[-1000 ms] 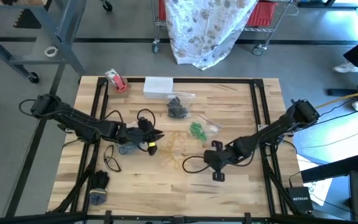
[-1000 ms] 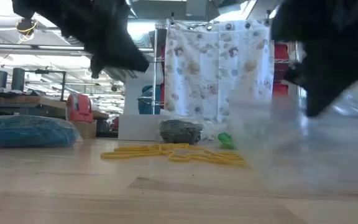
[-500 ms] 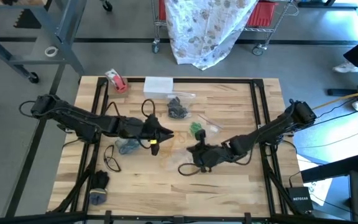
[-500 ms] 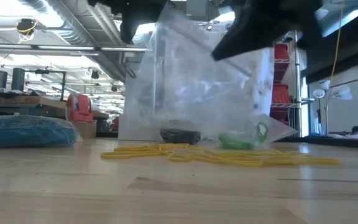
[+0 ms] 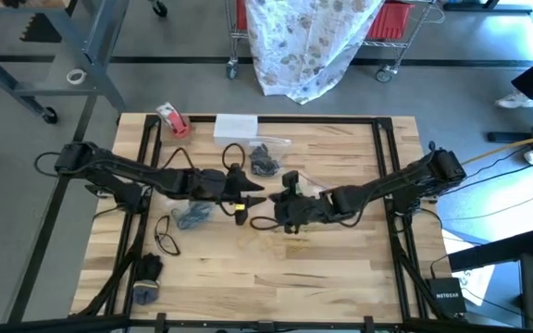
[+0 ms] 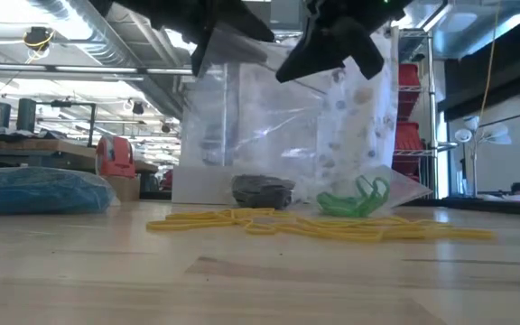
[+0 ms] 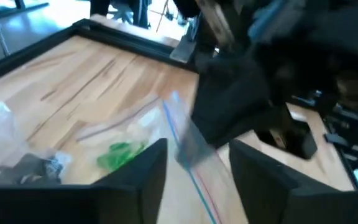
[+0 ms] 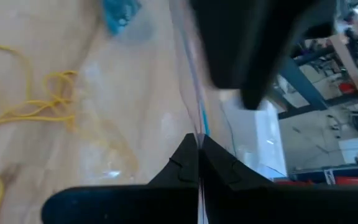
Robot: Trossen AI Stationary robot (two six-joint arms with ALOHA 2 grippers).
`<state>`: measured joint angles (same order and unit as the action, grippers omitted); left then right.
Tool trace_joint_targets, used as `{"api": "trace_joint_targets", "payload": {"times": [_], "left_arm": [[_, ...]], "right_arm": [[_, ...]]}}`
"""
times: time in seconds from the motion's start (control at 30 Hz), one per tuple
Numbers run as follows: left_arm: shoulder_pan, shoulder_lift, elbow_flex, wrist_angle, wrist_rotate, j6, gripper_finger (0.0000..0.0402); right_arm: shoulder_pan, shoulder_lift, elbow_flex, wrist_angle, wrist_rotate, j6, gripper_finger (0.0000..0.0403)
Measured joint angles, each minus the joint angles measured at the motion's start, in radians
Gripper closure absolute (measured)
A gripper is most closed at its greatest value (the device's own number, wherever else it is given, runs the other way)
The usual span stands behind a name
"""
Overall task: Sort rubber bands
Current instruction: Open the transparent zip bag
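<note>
The wooden table [image 5: 340, 268] stands on a grey workshop floor with a patterned cloth draped over a cart behind it.

High view: both arms have closed in on the clear bag [image 5: 305, 190] at mid-table. A second ago they were well apart, the right one nearer the front edge. The left gripper [image 5: 251, 197] is now just beside the bag and the right gripper [image 5: 290, 205] is at it. No rubber bands show inside the bag. Black ones [image 5: 265, 160] lie behind the bag in their own bag, blue ones [image 5: 191, 215] well to its left, and a tape roll [image 5: 172, 120] lies far off at the back corner.

Low view: the bag [image 6: 305, 117] has come up off the wood and hangs upright, the green bands [image 6: 355, 200] lying apart from it on the table. Loose yellow bands [image 6: 305, 226] lie in front of the bag.

Left wrist view: this gripper [image 7: 197, 168] has just spread its fingers wide, with the bag's edge [image 7: 188, 149] between them but not yet pinched.

Right wrist view: the right gripper [image 8: 197, 163] has its fingers pressed together on the bag's lip.

The bag is probably being set up for opening: one lip is held and the other is about to be taken, so the loose yellow bands can go in.
</note>
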<state>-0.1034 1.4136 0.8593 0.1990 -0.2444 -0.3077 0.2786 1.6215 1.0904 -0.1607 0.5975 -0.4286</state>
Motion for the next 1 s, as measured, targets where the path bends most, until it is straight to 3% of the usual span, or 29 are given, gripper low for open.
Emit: {"api": "trace_joint_targets", "payload": {"times": [0.2, 0.7, 0.87, 1.0], "left_arm": [[0.029, 0.005, 0.001, -0.016, 0.005, -0.022, 0.0194], [0.072, -0.005, 0.001, -0.108, -0.024, 0.065, 0.0192], [0.067, -0.04, 0.053, -0.071, 0.114, 0.047, 0.0192], [0.036, -0.015, 0.059, -0.081, 0.126, 0.049, 0.0192]], "right_arm": [[-0.019, 0.0, 0.0, -0.018, -0.034, -0.001, 0.0403], [-0.017, 0.0, 0.0, -0.023, -0.098, -0.021, 0.0403], [-0.017, 0.0, -0.001, -0.023, -0.097, -0.021, 0.0403], [-0.017, 0.0, -0.001, -0.021, -0.097, -0.019, 0.0403]]}}
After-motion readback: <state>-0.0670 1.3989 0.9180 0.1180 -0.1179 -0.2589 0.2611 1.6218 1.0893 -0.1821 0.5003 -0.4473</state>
